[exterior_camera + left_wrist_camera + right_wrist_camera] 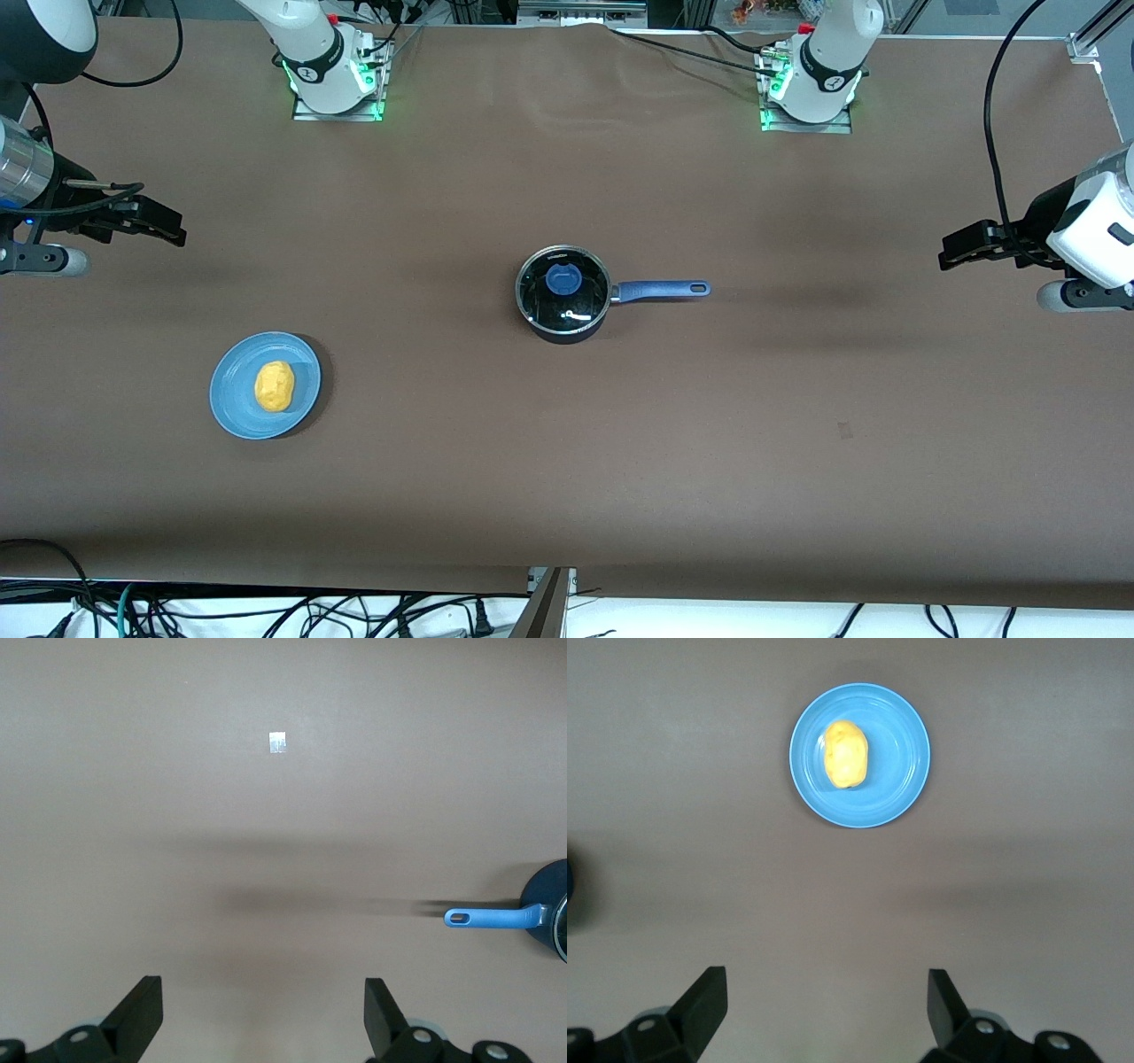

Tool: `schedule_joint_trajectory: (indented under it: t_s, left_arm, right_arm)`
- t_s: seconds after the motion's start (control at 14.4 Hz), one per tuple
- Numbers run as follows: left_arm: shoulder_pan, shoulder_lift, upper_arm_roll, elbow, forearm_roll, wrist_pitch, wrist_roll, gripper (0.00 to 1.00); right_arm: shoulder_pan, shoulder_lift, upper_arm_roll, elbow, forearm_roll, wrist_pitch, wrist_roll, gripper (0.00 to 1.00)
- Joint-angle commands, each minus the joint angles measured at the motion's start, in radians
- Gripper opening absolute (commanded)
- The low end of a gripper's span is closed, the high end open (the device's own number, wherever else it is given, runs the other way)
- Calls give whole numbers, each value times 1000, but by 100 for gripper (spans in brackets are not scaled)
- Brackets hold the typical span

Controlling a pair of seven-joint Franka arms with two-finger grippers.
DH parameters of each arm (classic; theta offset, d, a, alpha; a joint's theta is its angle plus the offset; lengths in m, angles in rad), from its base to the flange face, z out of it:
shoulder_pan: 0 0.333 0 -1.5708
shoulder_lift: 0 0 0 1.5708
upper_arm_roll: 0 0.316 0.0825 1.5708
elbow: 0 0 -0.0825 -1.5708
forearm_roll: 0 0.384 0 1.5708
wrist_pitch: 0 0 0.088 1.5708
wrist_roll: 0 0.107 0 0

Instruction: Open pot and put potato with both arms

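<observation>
The black pot [564, 297] stands at the middle of the table with its glass lid [563, 285] on and its blue handle [663, 290] pointing toward the left arm's end. The handle also shows in the left wrist view [492, 918]. The yellow potato [274, 386] lies on a blue plate [232, 410] toward the right arm's end, nearer the front camera than the pot. Both show in the right wrist view, the potato [846, 754] on the plate [899, 788]. My left gripper [946, 257] is open and empty above the table's end. My right gripper [173, 229] is open and empty above the other end.
A small pale square mark [278, 742] lies on the brown table cover. Cables hang along the table's near edge [266, 611]. The arm bases [332, 80] stand at the table's back.
</observation>
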Motion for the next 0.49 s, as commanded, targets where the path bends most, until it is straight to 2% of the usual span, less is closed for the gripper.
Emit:
schedule_joint_trajectory:
  t_s: [0.0,0.42]
  left_arm:
    - [8,-27,-2,-27,-7,-7,14,100]
    - [-14,-15,-3,-24,-14,-2,13,100]
  right_arm:
    - [9,-18,-8,2,10,-23,15,100]
    - [9,-18,-6,2,10,-23,15,100]
